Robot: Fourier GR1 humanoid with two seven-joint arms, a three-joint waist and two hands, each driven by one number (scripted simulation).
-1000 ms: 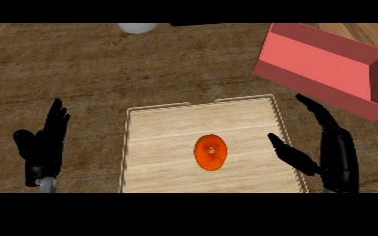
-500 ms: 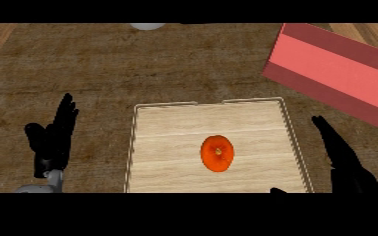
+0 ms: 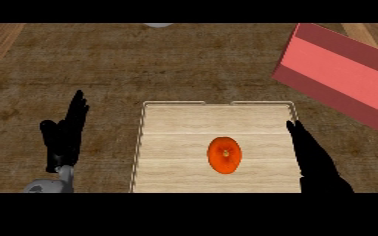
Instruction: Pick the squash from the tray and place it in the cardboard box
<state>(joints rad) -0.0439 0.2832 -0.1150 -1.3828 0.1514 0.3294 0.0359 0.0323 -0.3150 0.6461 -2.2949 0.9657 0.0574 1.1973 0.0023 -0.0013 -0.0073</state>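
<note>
An orange squash point(image 3: 224, 154) lies on the pale wooden tray point(image 3: 173, 145), about midway between the tray's left and right sides. My right hand point(image 3: 314, 160) is at the tray's right rim, fingers straight and pointing away from me, a short gap right of the squash and not touching it. My left hand point(image 3: 65, 136) stands open left of the tray, fingers up, resting over the counter. The reddish cardboard box point(image 3: 334, 70) sits tilted at the upper right, partly cut off by the view's edge.
The dark wooden counter point(image 3: 148, 65) stretches around the tray. A pale round object point(image 3: 157, 25) peeks in at the counter's far edge, mostly out of view.
The view has shifted, so tray and squash sit further right and lower. My right hand has drawn back and lower beside the tray's right rim. The left hand holds its pose.
</note>
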